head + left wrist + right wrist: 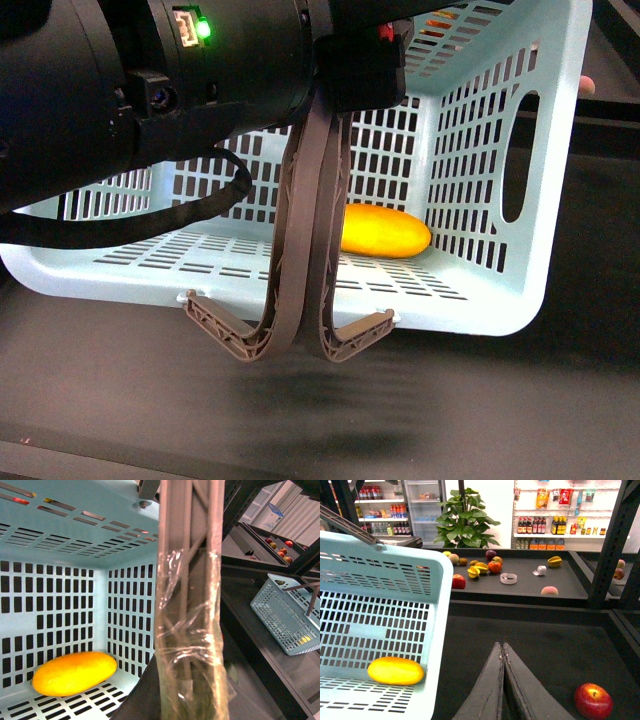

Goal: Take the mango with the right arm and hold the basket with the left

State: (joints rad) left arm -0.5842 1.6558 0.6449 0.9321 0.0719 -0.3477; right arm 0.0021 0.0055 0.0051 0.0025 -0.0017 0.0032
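The light-blue basket [480, 250] hangs tipped on its side. Its two brown truss handles [310, 230] are pressed together and run up into my left gripper [345, 75], which is shut on them under the bulky black arm with the green light. In the left wrist view the tape-wrapped handles [187, 605] fill the middle and hide the fingers. The yellow-orange mango [385, 232] lies inside the basket on its lower wall, and also shows in the wrist views [75, 673] [396, 670]. My right gripper [503, 647] is shut and empty, over the dark shelf, beside the basket [380, 580].
A red apple [593, 701] lies on the dark shelf near my right gripper. A farther shelf holds star fruit [477, 570], an apple [458, 581], a peach [549, 590] and a tape roll [508, 578]. Black posts [615, 540] stand alongside. A second blue basket [292, 612] sits on another shelf.
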